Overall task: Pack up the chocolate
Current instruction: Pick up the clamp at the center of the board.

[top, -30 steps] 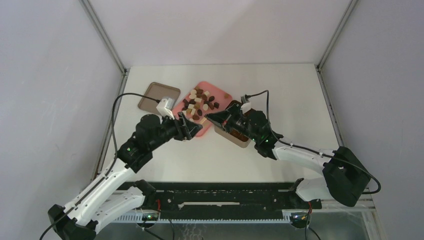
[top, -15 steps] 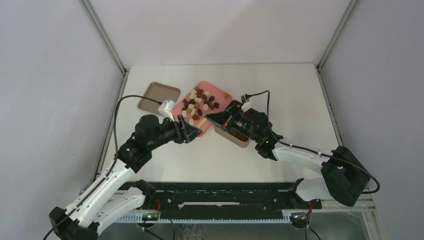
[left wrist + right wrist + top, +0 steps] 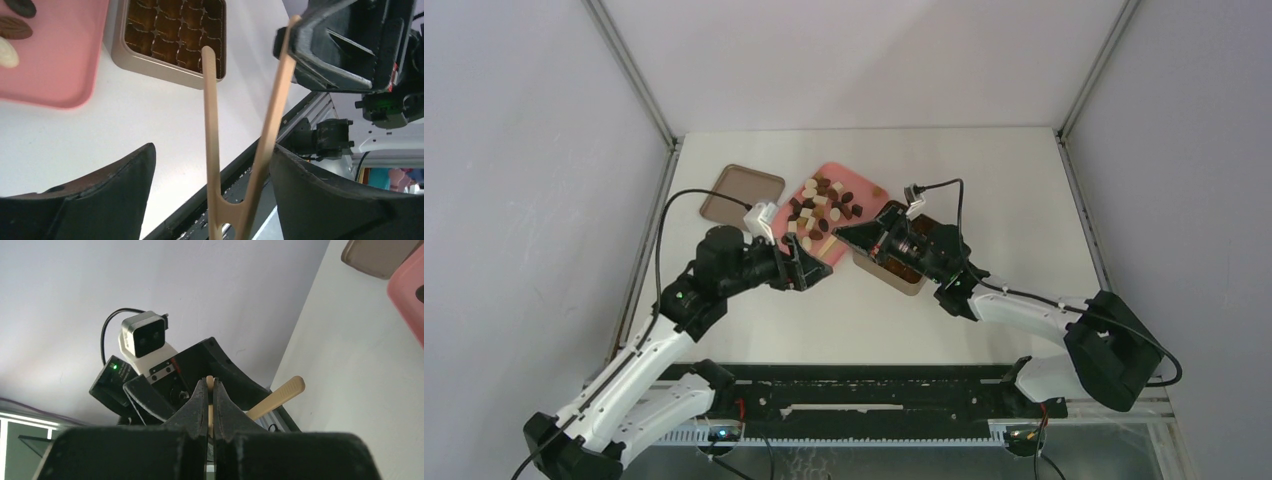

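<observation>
The chocolate [image 3: 826, 207], small dark brown, mid brown and cream pieces, lies on a pink tray [image 3: 861, 183]; three pieces [image 3: 12, 27] show in the left wrist view. Thin wooden tongs [image 3: 210, 125] hang in a V between the two grippers. My right gripper [image 3: 210, 382] is shut on the tip of one tong arm; the other arm [image 3: 280, 392] sticks out free. My left gripper [image 3: 212, 147] stands open around the tongs' joined end: the right finger lies against one arm, the left finger is well apart. The tan tin [image 3: 155, 62] with its dark gridded insert sits beside the tray.
The tin's lid [image 3: 742, 192] lies on the table left of the pink tray. The tin [image 3: 916, 288] sits partly under my right arm. Both grippers [image 3: 809, 265] [image 3: 849, 236] meet just in front of the tray. The arms' black base rail runs along the near edge.
My left gripper's jaws have spread wider around the tongs, and it has shifted slightly nearer. The right gripper keeps its hold on the tong tip.
</observation>
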Controlling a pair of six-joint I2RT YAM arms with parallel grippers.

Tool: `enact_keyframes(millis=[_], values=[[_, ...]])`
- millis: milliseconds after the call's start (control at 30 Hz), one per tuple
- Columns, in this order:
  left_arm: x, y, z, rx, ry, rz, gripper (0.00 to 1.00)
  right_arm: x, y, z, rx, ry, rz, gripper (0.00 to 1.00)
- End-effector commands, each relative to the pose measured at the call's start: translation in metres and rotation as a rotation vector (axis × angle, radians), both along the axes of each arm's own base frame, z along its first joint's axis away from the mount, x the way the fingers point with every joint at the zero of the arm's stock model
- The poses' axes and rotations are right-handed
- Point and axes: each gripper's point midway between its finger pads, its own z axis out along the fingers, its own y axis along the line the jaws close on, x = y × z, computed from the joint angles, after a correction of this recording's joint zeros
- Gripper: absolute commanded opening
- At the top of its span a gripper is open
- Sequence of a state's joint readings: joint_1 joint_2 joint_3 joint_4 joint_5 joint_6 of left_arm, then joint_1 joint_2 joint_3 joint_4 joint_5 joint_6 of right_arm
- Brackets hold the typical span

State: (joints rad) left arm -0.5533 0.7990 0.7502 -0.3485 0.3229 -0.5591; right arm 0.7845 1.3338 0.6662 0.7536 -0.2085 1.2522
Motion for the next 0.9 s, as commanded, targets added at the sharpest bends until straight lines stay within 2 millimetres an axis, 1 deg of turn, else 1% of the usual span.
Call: enact_keyframes(millis=[0, 33, 133, 267, 333, 500, 667, 867], values=[[0.003, 0.0, 0.036, -0.142, 0.004, 0.039, 0.89, 0.0, 0.0, 0.029, 0.059, -0.144, 0.012, 0.0], [0.002, -0.001, 0.04, -0.187, 0.019, 0.045, 0.89, 0.0, 0.001, 0.033, 0.073, -0.165, 0.017, 0.0], [0.002, -0.005, 0.049, -0.317, 0.082, 0.071, 0.91, -0.002, 0.003, 0.037, 0.095, -0.196, 0.032, 0.0], [0.001, -0.012, 0.061, -0.453, 0.121, 0.065, 0.89, -0.004, 0.006, 0.041, 0.128, -0.23, 0.054, 0.0], [0.002, -0.012, 0.061, -0.477, 0.143, 0.074, 0.88, -0.005, 0.007, 0.043, 0.139, -0.244, 0.065, 0.0], [0.006, -0.01, 0.051, -0.497, 0.2, 0.115, 0.88, -0.008, 0.009, 0.055, 0.144, -0.297, 0.084, 0.0], [0.006, -0.013, 0.06, -0.595, 0.218, 0.087, 0.84, -0.01, 0.011, 0.059, 0.151, -0.326, 0.106, 0.0], [0.003, -0.014, 0.068, -0.627, 0.205, 0.064, 0.77, -0.01, 0.013, 0.06, 0.158, -0.328, 0.121, 0.0]])
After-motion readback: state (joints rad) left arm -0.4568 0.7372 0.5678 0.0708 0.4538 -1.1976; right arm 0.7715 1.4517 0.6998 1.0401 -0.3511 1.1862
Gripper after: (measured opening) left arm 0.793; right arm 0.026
